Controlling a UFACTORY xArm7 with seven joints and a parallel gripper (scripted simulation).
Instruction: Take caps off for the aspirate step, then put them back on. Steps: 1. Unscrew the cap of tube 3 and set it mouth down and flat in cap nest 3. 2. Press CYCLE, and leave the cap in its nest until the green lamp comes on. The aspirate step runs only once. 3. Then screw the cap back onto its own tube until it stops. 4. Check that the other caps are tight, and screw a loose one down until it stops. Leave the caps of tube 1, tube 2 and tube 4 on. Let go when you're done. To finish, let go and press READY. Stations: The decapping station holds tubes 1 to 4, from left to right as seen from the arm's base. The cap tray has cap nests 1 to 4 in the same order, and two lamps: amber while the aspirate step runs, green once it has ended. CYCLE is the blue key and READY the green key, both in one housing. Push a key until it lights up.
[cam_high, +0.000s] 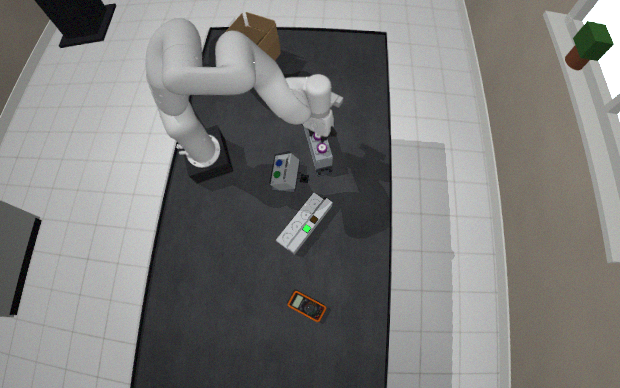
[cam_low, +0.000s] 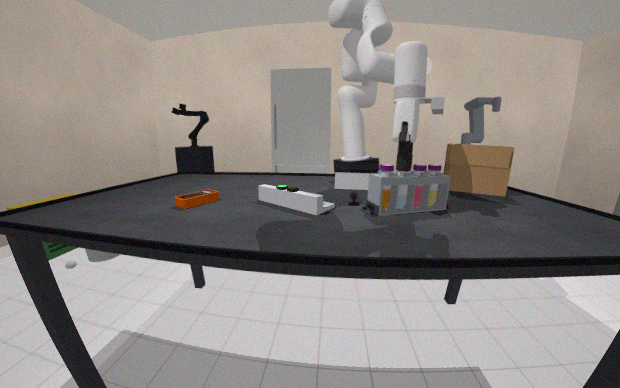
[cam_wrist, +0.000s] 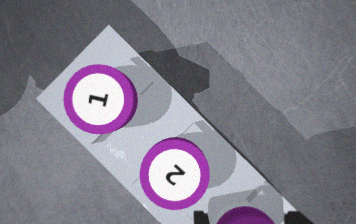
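Observation:
The decapping station stands in the middle of the table, seen from the side in the exterior view. In the wrist view, purple cap 1 and cap 2 sit on their tubes. The cap of tube 3 sits on its tube at the bottom edge. My gripper stands upright over it, fingers open on either side with small gaps. The cap of tube 4 is on. The cap tray has its green lamp lit, and its nests look empty.
The key housing with the blue CYCLE key and green READY key stands left of the station. A cardboard box is at the far end. An orange multimeter lies near the front.

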